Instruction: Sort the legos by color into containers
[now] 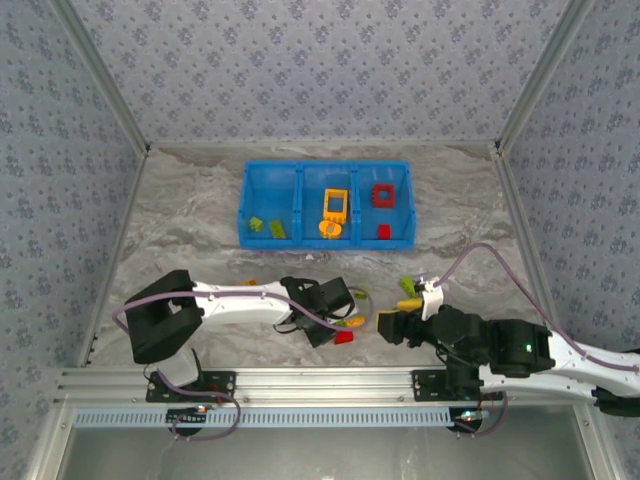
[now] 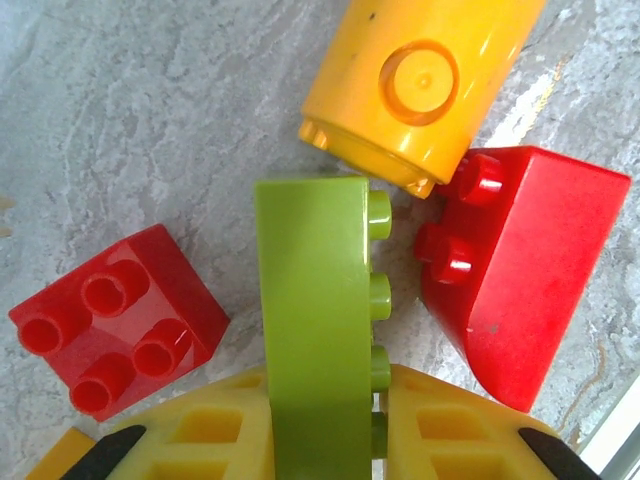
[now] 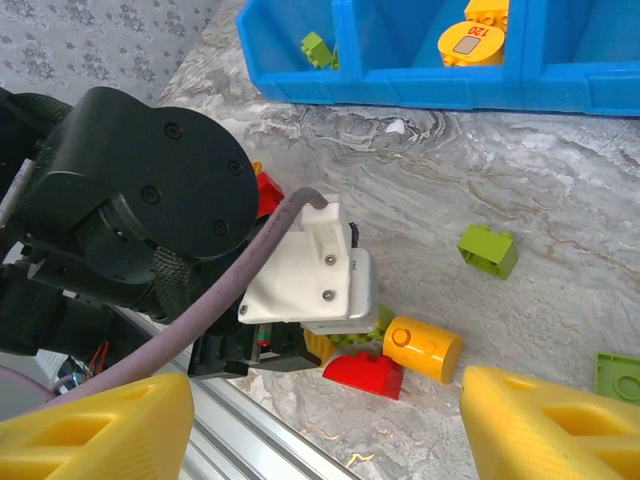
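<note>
My left gripper [image 2: 325, 388] is shut on a lime green brick [image 2: 315, 320], which stands on edge with its studs facing right. Around it on the table lie a red four-stud brick [image 2: 120, 330], a red sloped brick [image 2: 520, 270] and a yellow-orange cylinder [image 2: 420, 80]. From above, the left gripper [image 1: 345, 315] sits low over this cluster near the front edge. My right gripper [image 1: 392, 325] is open just right of it; its yellow fingers [image 3: 90, 430] frame the same cluster. The blue bin [image 1: 243, 205] holds green, yellow and red legos in its left, middle and right compartments.
A loose green brick [image 3: 488, 250] and a green plate [image 3: 620, 375] lie right of the cluster. More green and yellow pieces [image 1: 407, 292] rest between the bin and the right arm. The metal rail [image 1: 320, 385] runs along the near edge.
</note>
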Controlling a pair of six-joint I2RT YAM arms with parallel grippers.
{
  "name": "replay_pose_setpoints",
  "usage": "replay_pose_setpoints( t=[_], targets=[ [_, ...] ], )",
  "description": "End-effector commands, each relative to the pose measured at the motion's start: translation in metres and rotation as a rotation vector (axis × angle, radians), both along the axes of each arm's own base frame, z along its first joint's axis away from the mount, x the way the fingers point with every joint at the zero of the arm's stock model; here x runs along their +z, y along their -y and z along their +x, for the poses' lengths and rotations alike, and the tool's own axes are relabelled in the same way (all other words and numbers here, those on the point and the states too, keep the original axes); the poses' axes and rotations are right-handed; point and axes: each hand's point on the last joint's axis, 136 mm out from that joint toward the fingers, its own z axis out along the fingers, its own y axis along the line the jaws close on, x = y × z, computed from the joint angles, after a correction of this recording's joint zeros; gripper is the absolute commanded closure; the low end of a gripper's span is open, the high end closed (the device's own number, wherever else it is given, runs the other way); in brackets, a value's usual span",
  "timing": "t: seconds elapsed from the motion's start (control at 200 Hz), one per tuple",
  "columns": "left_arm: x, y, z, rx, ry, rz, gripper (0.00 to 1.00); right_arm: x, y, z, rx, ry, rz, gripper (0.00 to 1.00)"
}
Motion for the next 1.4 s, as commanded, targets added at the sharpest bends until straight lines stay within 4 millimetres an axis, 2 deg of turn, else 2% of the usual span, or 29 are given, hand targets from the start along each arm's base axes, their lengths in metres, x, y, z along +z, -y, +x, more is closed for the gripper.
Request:
replay_pose_setpoints(
  t=[0.0, 0.115, 0.22, 0.35, 0.45, 0.55, 0.635, 0.735, 0.964, 1.064, 1.184, 1.399],
  targets=[
    [0.026, -0.003, 0.001, 0.032, 0.032, -0.053, 0.83, -0.001, -0.004, 0.003, -0.010, 0.004, -0.003, 0.27],
    [0.056, -0.007, 0.007, 0.084, 0.053, -0.128, 0.83, 0.004, -0.011, 0.006, 0.000, 0.015, -0.008, 0.27],
    [0.089, -0.017, 0.022, 0.155, 0.079, -0.198, 0.83, 0.014, -0.018, 0.010, 0.008, 0.033, -0.008, 0.27],
    [0.131, -0.042, 0.055, 0.296, 0.111, -0.293, 0.82, 0.022, -0.029, 0.019, 0.015, 0.048, -0.038, 0.28],
    [0.155, -0.065, 0.090, 0.430, 0.130, -0.358, 0.80, 0.035, -0.051, 0.033, 0.025, 0.076, -0.023, 0.28],
    [0.153, -0.096, 0.124, 0.590, 0.110, -0.332, 0.80, 0.042, -0.076, 0.051, 0.023, 0.090, -0.035, 0.29],
    [0.144, -0.111, 0.152, 0.710, 0.058, -0.338, 0.80, 0.049, -0.096, 0.069, 0.008, 0.121, -0.094, 0.29],
    [0.135, -0.113, 0.185, 0.821, -0.027, -0.407, 0.80, 0.059, -0.120, 0.087, -0.009, 0.153, -0.137, 0.29],
    [0.110, -0.111, 0.254, 0.980, -0.148, -0.451, 0.80, 0.055, -0.164, 0.109, -0.002, 0.207, -0.129, 0.28],
    [0.095, -0.105, 0.274, 0.995, -0.185, -0.461, 0.80, 0.052, -0.178, 0.111, 0.014, 0.236, -0.132, 0.28],
    [0.074, -0.104, 0.289, 1.024, -0.217, -0.441, 0.80, 0.044, -0.184, 0.113, 0.016, 0.221, -0.145, 0.28],
    [0.060, -0.100, 0.303, 1.060, -0.275, -0.489, 0.75, 0.038, -0.184, 0.112, 0.019, 0.205, -0.144, 0.28]
  ],
)
